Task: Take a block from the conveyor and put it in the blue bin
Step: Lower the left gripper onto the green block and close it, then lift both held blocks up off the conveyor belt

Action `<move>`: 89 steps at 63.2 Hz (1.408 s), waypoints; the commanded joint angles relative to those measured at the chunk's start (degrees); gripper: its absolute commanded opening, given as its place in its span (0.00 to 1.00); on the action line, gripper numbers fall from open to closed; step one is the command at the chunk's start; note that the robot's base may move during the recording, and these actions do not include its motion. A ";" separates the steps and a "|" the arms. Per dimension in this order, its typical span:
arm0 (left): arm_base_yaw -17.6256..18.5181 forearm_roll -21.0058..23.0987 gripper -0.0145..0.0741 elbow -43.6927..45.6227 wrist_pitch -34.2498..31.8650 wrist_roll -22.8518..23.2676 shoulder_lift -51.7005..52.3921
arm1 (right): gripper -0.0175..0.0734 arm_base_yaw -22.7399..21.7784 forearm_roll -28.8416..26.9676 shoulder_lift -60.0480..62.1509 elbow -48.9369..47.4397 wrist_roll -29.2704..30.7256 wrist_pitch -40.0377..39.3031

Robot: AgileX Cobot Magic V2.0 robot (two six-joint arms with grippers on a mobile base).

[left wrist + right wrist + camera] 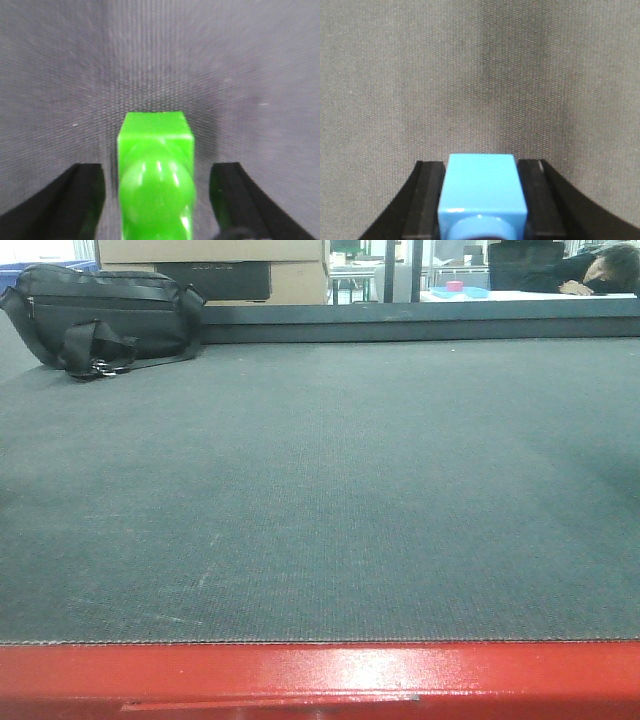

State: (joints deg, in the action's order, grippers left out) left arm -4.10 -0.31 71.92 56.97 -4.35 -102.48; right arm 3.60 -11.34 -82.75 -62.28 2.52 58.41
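The conveyor [320, 490] is a dark grey-green woven belt with a glossy red frame [320, 675] along its near edge. No block or gripper shows in the front view. In the left wrist view, my left gripper [157, 197] is open around a glossy green block [155, 165] on the belt, with a gap between each black finger [82, 200] and the block. In the right wrist view, my right gripper [481, 200] is shut on a light blue block [481, 187], with both pads against its sides over the belt. I cannot tell which blue thing is the bin.
A black strap bag [100, 315] lies on the belt's far left. Cardboard boxes [215, 265] stand behind it. A blue edge [12, 272] shows at the far left. A blue tray with a pink item [458, 290] and a person [600, 270] are far back right.
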 commanded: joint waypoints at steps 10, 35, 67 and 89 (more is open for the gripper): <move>-0.15 -0.76 0.29 0.21 1.12 0.00 -0.57 | 0.02 -0.13 0.20 -0.12 -0.35 -0.08 -0.80; 1.48 2.21 0.04 2.40 -3.46 -0.11 10.37 | 0.02 -0.02 -1.22 7.16 -0.35 1.47 -6.05; 6.01 10.74 0.04 -31.41 -44.13 0.00 43.94 | 0.02 0.10 -1.10 31.40 25.04 3.21 -42.09; 5.80 10.15 0.04 -37.06 -44.60 0.00 60.92 | 0.02 0.10 -1.10 41.91 30.28 3.21 -50.10</move>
State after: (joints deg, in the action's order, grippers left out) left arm 1.82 9.98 34.88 13.86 -4.45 -45.25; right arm 3.60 -12.48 -43.24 -31.92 5.36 11.04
